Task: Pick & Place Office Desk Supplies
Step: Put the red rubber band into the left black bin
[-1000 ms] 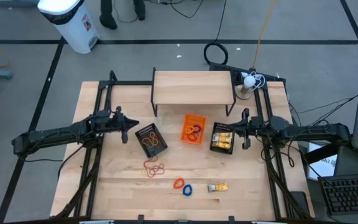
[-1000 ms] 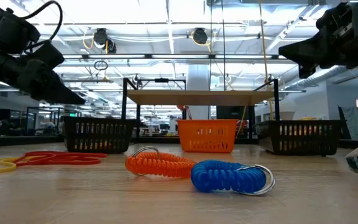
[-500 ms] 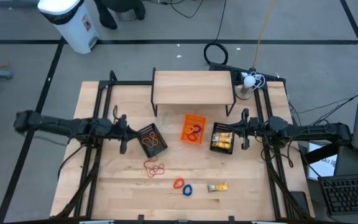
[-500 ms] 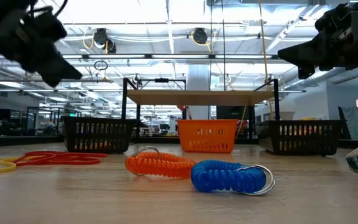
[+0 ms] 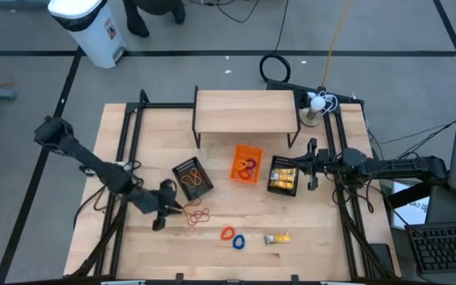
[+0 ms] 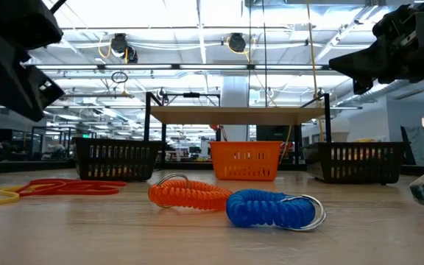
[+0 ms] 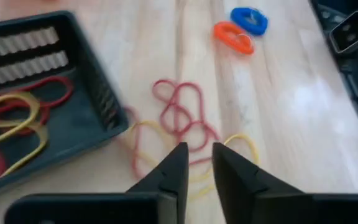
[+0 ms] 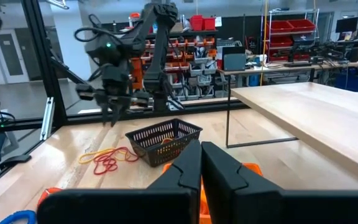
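Note:
Loose red and yellow rubber bands (image 5: 196, 214) lie in a tangle on the table, just near of the left black mesh bin (image 5: 192, 177), which holds more bands. My left gripper (image 5: 165, 207) hovers to the left of the tangle. In the left wrist view its fingers (image 7: 196, 163) stand a narrow gap apart above the bands (image 7: 179, 118), touching nothing. An orange coil ring (image 5: 227, 233), a blue coil ring (image 5: 238, 241) and a yellow-and-white packet (image 5: 277, 237) lie nearer the near edge. My right gripper (image 5: 313, 166) waits, shut (image 8: 201, 152), beside the right mesh bin (image 5: 283, 176).
An orange plastic bin (image 5: 246, 165) with rings in it stands between the two mesh bins. A low wooden shelf on black legs (image 5: 246, 111) spans the far middle of the table. Bare wood lies along the near edge, left of the rings.
My left arm has swung from beside the left mesh bin toward the table's near edge and turned, so that its gripper now sits over the loose rubber bands. Nothing on the table has moved.

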Robot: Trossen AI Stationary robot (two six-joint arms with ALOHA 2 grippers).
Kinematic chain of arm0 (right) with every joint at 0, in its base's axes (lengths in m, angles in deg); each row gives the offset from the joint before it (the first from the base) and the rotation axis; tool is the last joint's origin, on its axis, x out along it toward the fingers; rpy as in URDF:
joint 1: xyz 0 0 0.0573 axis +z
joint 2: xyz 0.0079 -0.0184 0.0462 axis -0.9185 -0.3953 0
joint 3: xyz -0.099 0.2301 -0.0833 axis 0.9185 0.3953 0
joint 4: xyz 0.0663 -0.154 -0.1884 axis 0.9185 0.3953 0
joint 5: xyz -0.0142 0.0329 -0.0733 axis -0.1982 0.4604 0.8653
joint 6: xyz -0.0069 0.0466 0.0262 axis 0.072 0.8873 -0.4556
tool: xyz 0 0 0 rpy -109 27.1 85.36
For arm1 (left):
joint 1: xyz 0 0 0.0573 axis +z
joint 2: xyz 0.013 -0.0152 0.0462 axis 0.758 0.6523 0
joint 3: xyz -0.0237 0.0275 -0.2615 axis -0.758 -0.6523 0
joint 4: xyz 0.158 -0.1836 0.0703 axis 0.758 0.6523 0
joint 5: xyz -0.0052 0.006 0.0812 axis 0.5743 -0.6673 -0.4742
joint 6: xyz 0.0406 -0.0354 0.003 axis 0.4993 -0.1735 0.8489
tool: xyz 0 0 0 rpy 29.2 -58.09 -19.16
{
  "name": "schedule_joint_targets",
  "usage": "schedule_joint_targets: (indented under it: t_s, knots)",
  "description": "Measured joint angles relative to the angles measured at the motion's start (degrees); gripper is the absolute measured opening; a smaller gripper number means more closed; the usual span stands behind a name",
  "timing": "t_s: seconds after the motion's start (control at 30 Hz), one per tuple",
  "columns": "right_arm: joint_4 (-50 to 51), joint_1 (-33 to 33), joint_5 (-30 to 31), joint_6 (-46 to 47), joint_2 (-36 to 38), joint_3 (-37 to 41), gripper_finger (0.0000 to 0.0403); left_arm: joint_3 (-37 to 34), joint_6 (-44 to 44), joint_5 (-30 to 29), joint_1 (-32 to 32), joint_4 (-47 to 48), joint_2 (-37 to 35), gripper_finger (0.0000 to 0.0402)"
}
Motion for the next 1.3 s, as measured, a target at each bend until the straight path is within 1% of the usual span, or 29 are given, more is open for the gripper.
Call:
schedule_joint_targets:
  t_s: [0.1, 0.2, 0.27, 0.37, 0.43, 0.5, 0.57, 0.7, 0.8, 0.97, 1.1, 1.2, 1.3]
  knots:
    - [-0.09, 0.00, 0.02, 0.00, 0.00, 0.00, 0.0004, 3.81, 0.61, -0.19, -0.06, -0.66, 5.51, 0.0117]
    - [-0.10, 0.00, 0.06, -0.02, 0.00, 0.00, 0.0004, 10.23, 4.88, -0.30, -0.02, 3.13, 11.20, 0.0150]
    - [-0.10, 0.00, 0.08, -0.02, 0.00, 0.00, 0.0004, 15.43, 8.48, -0.64, 0.24, 7.18, 15.15, 0.0166]
    - [0.01, 0.00, 0.09, -0.02, -0.02, 0.00, 0.0004, 22.96, 13.68, -3.26, 1.47, 13.32, 20.91, 0.0177]
    - [0.08, 0.00, 0.09, -0.02, -0.02, 0.00, 0.0004, 26.69, 16.87, -3.47, 2.64, 16.64, 24.27, 0.0178]
    - [0.09, 0.00, 0.07, -0.02, -0.02, 0.00, 0.0004, 29.54, 19.55, -2.46, 3.84, 18.33, 27.30, 0.0178]
    - [0.15, 0.00, 0.07, -0.06, -0.02, 0.00, 0.0004, 31.62, 22.00, 0.56, 5.08, 19.54, 29.82, 0.0175]
    - [0.51, 0.00, 0.07, -0.53, -0.02, 0.00, 0.0004, 34.22, 23.87, 5.60, 7.48, 20.77, 34.08, 0.0163]
    - [0.81, 0.00, 0.07, -0.87, -0.02, 0.00, 0.0004, 34.74, 23.98, 7.31, 9.31, 22.19, 36.31, 0.0157]
    - [0.92, 0.00, 0.06, -0.90, -0.02, 0.00, 0.0004, 34.74, 23.96, 8.69, 11.59, 23.62, 38.58, 0.0163]
    - [0.94, 0.00, 0.05, -0.87, -0.02, 0.00, 0.0004, 34.74, 24.75, 8.96, 12.06, 23.76, 40.06, 0.0168]
    - [0.94, 0.00, 0.07, -0.87, -0.02, 0.00, 0.0004, 34.83, 25.34, 10.03, 12.06, 23.38, 40.90, 0.0161]
    - [0.92, 0.00, 0.11, -0.87, 0.00, 0.00, 0.0004, 34.89, 25.48, 10.81, 12.12, 23.29, 41.00, 0.0146]
